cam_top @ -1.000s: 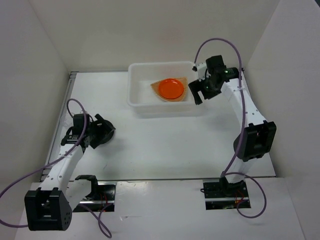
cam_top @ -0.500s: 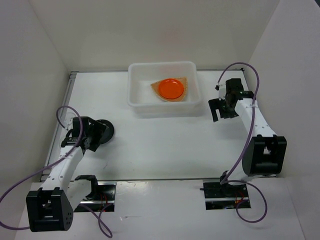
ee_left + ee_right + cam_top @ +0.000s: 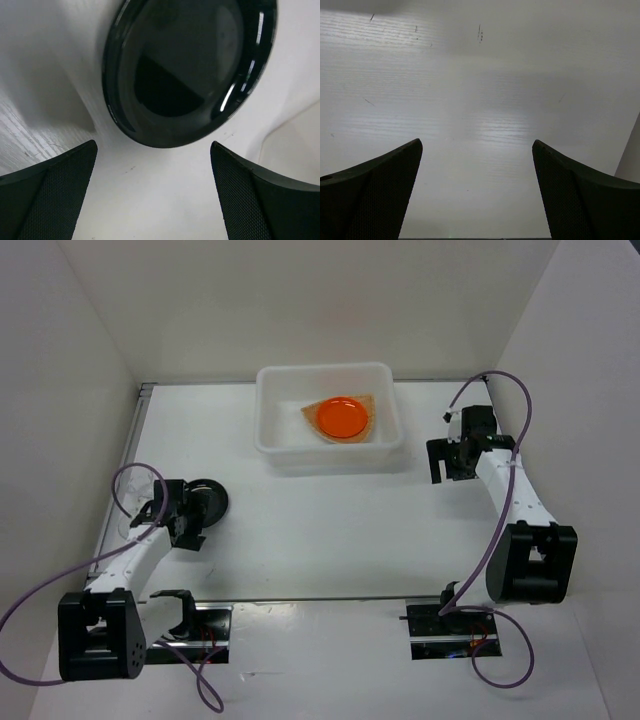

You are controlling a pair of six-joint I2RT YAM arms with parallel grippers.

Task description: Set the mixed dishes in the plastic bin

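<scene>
before the left claw (image 3: pixel 152 195), glossy black plate (image 3: pixel 187 70)

You're looking at a white tabletop (image 3: pixel 330 530), plain white walls (image 3: pixel 300 300) boxing it on three sides, evenly lit.

Inside white bin (image 3: pixel 268 436), orange plate (image 3: pixel 342 418) on woven plate (image 3: pixel 309 413); black plate (image 3: pixel 190 65) well apart.
</scene>
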